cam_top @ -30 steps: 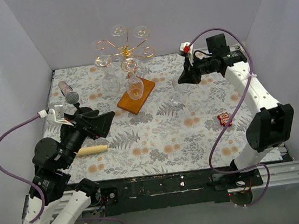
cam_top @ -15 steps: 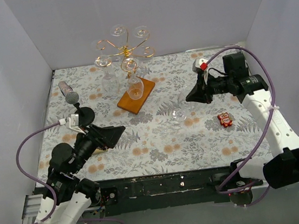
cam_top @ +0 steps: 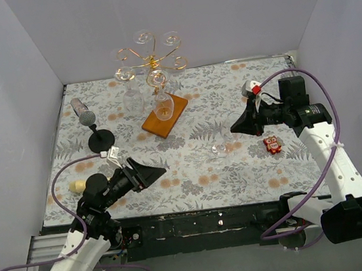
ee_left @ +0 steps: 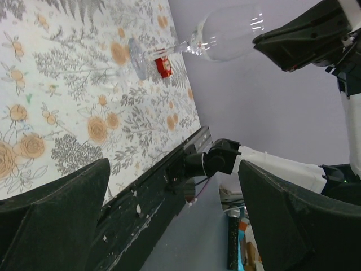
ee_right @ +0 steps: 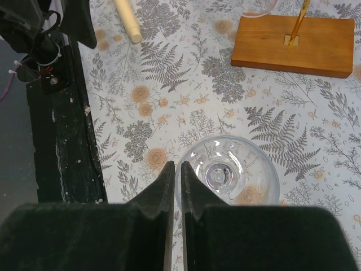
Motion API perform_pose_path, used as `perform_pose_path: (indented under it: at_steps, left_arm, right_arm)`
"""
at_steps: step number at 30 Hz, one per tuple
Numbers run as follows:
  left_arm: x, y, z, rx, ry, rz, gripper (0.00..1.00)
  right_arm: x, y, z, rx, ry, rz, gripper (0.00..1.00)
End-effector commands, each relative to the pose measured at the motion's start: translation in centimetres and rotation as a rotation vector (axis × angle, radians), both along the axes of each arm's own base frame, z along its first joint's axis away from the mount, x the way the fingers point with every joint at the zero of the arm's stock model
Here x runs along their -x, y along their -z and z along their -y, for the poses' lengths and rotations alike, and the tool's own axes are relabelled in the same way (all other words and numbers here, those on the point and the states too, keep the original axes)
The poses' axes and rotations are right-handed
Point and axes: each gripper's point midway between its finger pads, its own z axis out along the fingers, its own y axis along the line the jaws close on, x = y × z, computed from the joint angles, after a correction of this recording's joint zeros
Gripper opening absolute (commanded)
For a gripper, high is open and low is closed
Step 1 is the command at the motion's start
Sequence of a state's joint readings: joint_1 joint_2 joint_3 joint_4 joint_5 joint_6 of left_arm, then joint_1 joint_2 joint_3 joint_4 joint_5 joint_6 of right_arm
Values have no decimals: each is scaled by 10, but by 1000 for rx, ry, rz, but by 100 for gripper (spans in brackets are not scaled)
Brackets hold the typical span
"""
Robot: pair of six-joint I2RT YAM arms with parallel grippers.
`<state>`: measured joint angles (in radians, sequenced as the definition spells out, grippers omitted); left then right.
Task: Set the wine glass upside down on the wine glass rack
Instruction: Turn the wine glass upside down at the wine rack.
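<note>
The wine glass [cam_top: 224, 139] is clear and hangs tilted over the table's right middle, foot low. My right gripper [cam_top: 237, 127] is shut on its rim; in the right wrist view the fingertips [ee_right: 169, 172] pinch the left edge of the glass [ee_right: 228, 175]. The left wrist view shows the glass [ee_left: 225, 36] lying sideways under the right gripper [ee_left: 302, 34]. The wine glass rack [cam_top: 152, 61] is a copper-gold wire tree on a wooden base [cam_top: 165, 116], also in the right wrist view [ee_right: 293, 39]. Several glasses [cam_top: 133, 99] hang on it. My left gripper [cam_top: 147, 173] is open and empty, also in its own view [ee_left: 174, 169].
A black microphone stand [cam_top: 101, 140] with a microphone [cam_top: 83, 112] is at the left. A pale wooden stick [cam_top: 77, 185] lies near the left arm, also in the right wrist view [ee_right: 127, 22]. A small red object [cam_top: 272, 144] lies right of the glass. The table's black front rail [cam_top: 198, 224] is close.
My right gripper has carried the glass toward the front. My left arm has drawn back toward the front edge, uncovering the microphone stand.
</note>
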<state>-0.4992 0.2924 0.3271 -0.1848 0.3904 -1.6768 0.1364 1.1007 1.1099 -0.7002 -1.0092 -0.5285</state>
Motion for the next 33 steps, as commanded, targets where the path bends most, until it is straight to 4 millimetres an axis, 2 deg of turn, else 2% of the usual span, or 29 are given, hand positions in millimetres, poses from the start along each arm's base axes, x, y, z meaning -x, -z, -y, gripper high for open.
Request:
perform_pose_path:
  at_steps: [1,14,25,33]
  left_arm:
    - [12,8,10,76,80,-63,98]
    - [17,30,17,86,107,-135,98]
    - [29,39,36,75,131,-160,98]
    - [29,37,47,85,134,-141,98]
  right_arm:
    - [6,-21,-5,-68,-49,71,1]
    - [9,-22,-7,-85,-63,58,1]
    - [10,-22,-8,-90,-68,53,1]
    - [11,-25,-9,-103,-77,49,1]
